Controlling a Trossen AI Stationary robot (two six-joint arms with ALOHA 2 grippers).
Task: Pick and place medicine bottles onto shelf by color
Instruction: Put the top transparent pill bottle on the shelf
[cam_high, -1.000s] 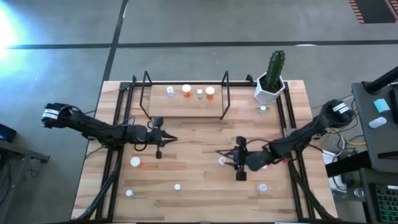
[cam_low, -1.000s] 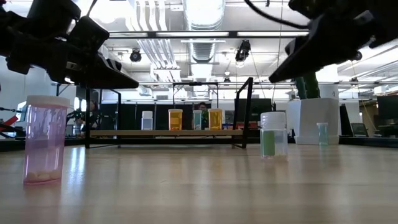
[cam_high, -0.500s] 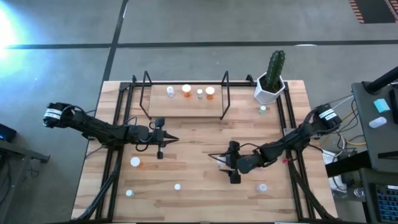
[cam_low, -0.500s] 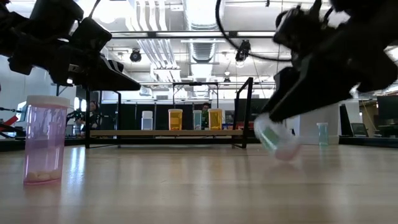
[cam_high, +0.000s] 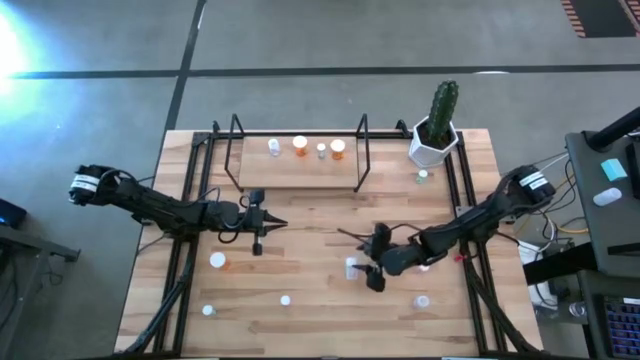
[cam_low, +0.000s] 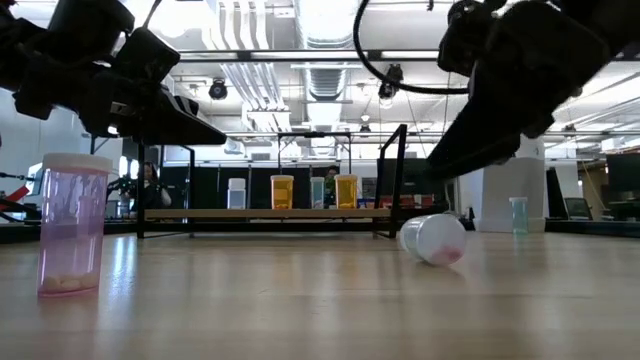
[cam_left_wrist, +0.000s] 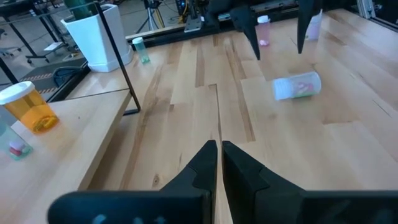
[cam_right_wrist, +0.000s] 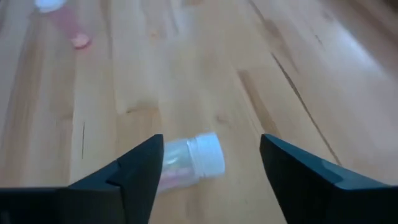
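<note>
A clear medicine bottle (cam_high: 352, 267) with a white cap lies on its side on the tabletop, right of centre. In the low view this bottle (cam_low: 433, 238) shows its bottom end. My right gripper (cam_high: 360, 256) hangs open just above it. In the right wrist view its fingers (cam_right_wrist: 146, 168) stand on either side of the bottle (cam_right_wrist: 186, 163) without touching. My left gripper (cam_high: 272, 224) waits shut above the table's middle left. The shelf (cam_high: 290, 172) stands at the far edge with several bottles on it.
Loose bottles stand around: an orange one (cam_high: 217, 261), small ones near the front edge (cam_high: 285, 299) (cam_high: 421, 301), a pink one (cam_low: 72, 225) close to the low camera. A white pot with a cactus (cam_high: 435, 135) stands at the far right, beside the shelf.
The clear bottle stood upright a second ago, tipped over between my right gripper's fingers, and now lies on its side on the table. My right gripper has rolled about its own axis and shifted slightly toward the table's left.
</note>
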